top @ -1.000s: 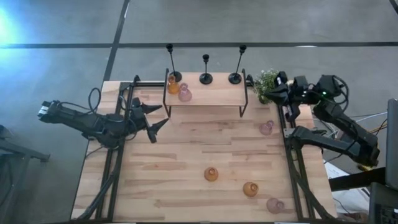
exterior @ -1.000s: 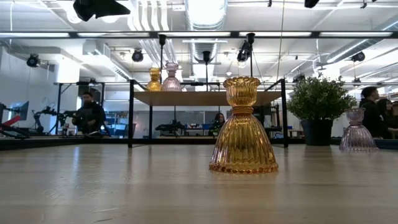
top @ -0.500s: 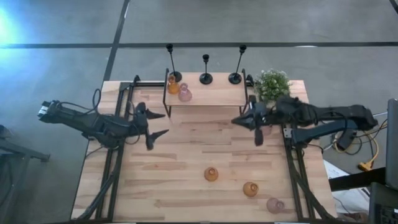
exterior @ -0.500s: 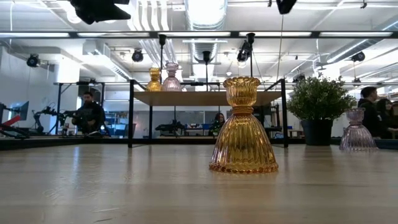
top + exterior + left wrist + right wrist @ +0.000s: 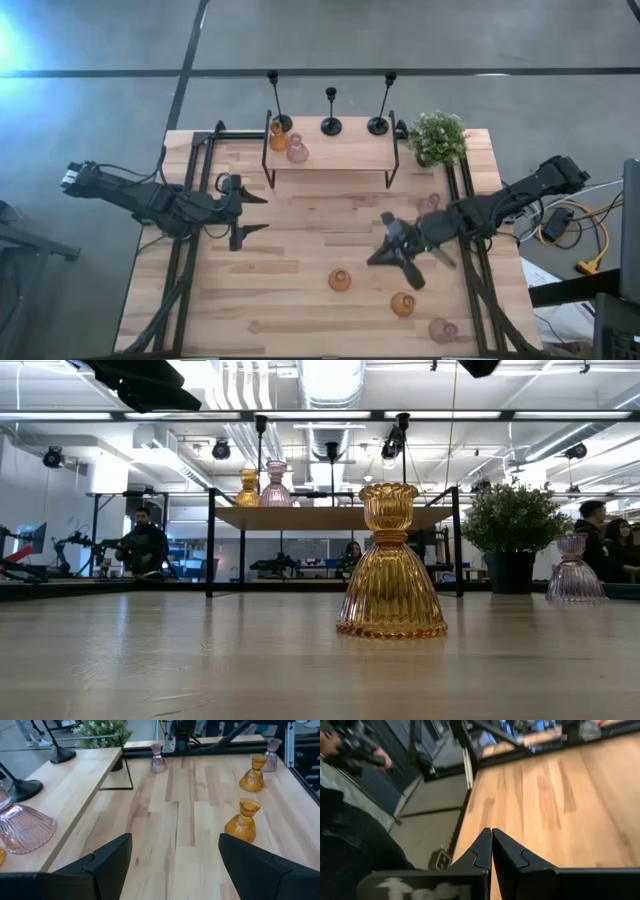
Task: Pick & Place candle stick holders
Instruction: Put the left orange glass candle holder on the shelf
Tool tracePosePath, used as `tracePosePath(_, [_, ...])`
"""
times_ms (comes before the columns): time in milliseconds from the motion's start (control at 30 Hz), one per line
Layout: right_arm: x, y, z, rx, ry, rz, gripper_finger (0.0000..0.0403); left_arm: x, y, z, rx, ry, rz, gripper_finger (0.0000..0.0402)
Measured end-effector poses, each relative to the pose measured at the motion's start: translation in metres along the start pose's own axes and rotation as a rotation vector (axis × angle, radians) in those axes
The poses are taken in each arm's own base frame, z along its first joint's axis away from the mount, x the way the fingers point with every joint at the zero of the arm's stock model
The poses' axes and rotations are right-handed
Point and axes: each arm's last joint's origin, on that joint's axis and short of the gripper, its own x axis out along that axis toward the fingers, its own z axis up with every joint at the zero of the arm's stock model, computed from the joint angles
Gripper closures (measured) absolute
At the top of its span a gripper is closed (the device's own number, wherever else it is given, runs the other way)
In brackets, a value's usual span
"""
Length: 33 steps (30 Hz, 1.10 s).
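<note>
Three black tall-stemmed holders (image 5: 331,124) stand by their round bases on the wooden shelf (image 5: 340,152), beside a squat amber one (image 5: 278,140) and a pink one (image 5: 297,153). On the table stand a pink holder (image 5: 429,205), two amber ones (image 5: 340,280) (image 5: 402,304) and another pink one (image 5: 441,329). My left gripper (image 5: 254,213) is open and empty, left of the shelf's near edge. My right gripper (image 5: 385,257) is shut and empty above the table's middle right, its fingers (image 5: 492,838) closed together, between the far pink holder and the two amber ones.
A bushy green plant (image 5: 438,137) stands at the far right corner beside the shelf. Black rails (image 5: 186,270) run along the table's left and right sides. In the low view an amber holder (image 5: 390,565) stands in front; people show in the room behind.
My right gripper has swung from the far right corner by the plant toward the table's near edge and middle, passing over the pink holder, which stays in place. My left gripper has drifted slightly toward the near edge.
</note>
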Motion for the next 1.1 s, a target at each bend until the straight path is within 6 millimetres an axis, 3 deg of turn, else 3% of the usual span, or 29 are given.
tracePosePath(300, [0.032, 0.006, -0.053, -0.089, 0.265, -0.165, 0.0394, 0.012, -0.006, -0.009, 0.029, 0.107, -0.042, 0.0101])
tracePosePath(767, [0.077, -0.013, -0.094, -0.067, 0.444, -0.284, 0.0391, 0.064, -0.029, -0.034, 0.053, 0.340, -0.120, 0.0101])
tracePosePath(1100, [0.107, -0.030, -0.115, -0.055, 0.480, -0.328, 0.0303, 0.085, -0.038, -0.034, 0.036, 0.289, -0.146, 0.0101])
